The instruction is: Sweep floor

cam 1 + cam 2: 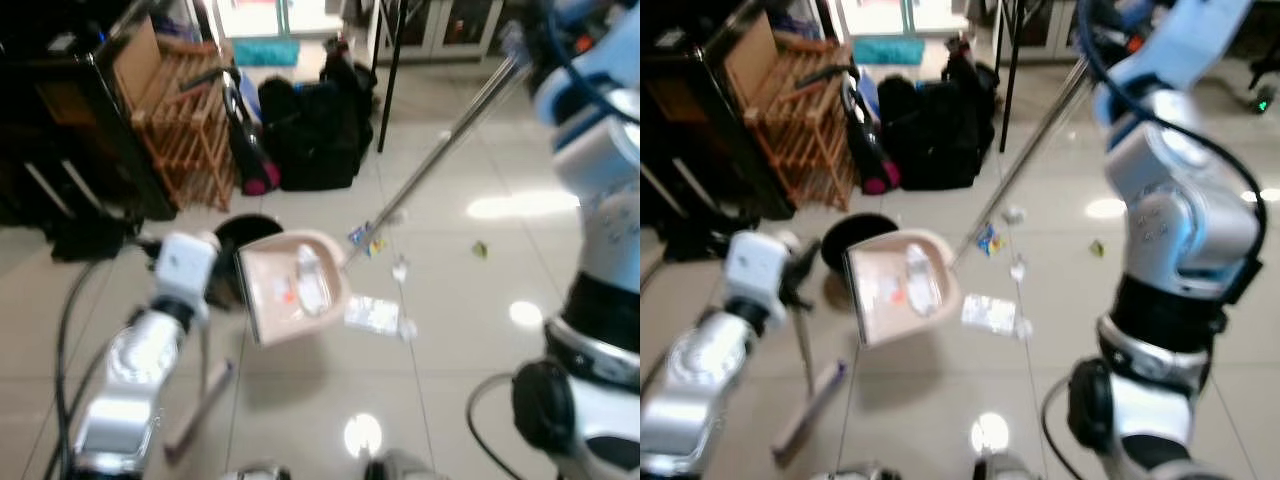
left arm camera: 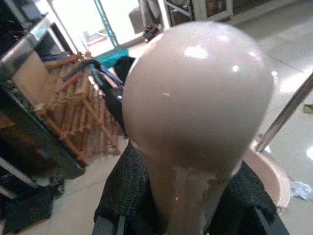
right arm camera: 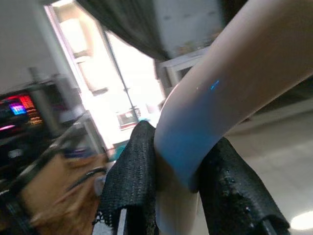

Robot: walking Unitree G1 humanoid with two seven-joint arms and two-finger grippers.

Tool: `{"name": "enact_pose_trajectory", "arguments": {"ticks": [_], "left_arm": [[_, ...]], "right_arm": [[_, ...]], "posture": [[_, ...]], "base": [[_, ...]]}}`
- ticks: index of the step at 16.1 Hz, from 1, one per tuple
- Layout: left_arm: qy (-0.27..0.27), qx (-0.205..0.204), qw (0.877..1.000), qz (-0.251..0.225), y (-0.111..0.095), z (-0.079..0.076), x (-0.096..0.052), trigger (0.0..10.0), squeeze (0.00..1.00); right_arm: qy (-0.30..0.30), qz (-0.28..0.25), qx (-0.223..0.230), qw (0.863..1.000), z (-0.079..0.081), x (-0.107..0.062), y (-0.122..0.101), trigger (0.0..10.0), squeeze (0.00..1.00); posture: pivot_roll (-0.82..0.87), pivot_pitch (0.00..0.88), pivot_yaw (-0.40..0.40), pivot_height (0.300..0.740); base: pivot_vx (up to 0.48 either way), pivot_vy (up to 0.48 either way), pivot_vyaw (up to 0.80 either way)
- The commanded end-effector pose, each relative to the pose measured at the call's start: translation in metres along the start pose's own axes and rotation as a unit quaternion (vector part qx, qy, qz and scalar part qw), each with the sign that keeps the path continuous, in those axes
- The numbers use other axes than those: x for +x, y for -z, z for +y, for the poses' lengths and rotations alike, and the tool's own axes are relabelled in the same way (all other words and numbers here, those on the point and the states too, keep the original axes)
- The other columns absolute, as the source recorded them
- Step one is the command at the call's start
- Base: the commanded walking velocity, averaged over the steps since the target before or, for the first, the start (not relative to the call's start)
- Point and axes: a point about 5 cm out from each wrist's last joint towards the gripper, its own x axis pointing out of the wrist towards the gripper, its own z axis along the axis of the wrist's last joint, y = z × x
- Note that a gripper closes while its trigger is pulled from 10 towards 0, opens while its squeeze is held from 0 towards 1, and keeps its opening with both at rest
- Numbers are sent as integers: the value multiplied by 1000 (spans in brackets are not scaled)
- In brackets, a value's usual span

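Observation:
A pale pink dustpan (image 1: 295, 285) is held just above the tiled floor, with white wrappers and an orange scrap lying in it. My left gripper (image 2: 186, 196) is shut on the rounded end of the broom's handle (image 2: 195, 98). The dustpan's metal pole (image 1: 440, 150) slants from the upper right down to the dustpan's right edge. My right gripper (image 3: 178, 196) is shut on the dustpan's pale upper handle (image 3: 220, 88). On the floor to the right of the pan lie a clear plastic wrapper (image 1: 372, 315), a white scrap (image 1: 400, 270), a colourful wrapper (image 1: 362, 238) and a green bit (image 1: 480, 250).
A round black bin (image 1: 245, 232) stands right behind the dustpan. Black bags (image 1: 315, 130), a wooden rack (image 1: 185, 120) and a dark cabinet (image 1: 60, 120) line the far left. The broom's head is by my left arm. Open tiles stretch to the right.

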Motion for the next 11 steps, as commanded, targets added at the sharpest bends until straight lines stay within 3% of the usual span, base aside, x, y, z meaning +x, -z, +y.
{"name": "enact_pose_trajectory", "arguments": {"ticks": [1,11], "left_arm": [[-10,11,1000,-10,-1,6,-3,10000,0],[-15,1,1000,6,10,4,-10,10000,0]], "right_arm": [[-14,-33,-1,999,9,1,-12,10000,0],[0,-44,3,999,7,8,-8,10000,0]], "posture": [[-44,81,-1,740],[-41,81,-5,740]], "base": [[375,0,0],[373,0,0]]}}
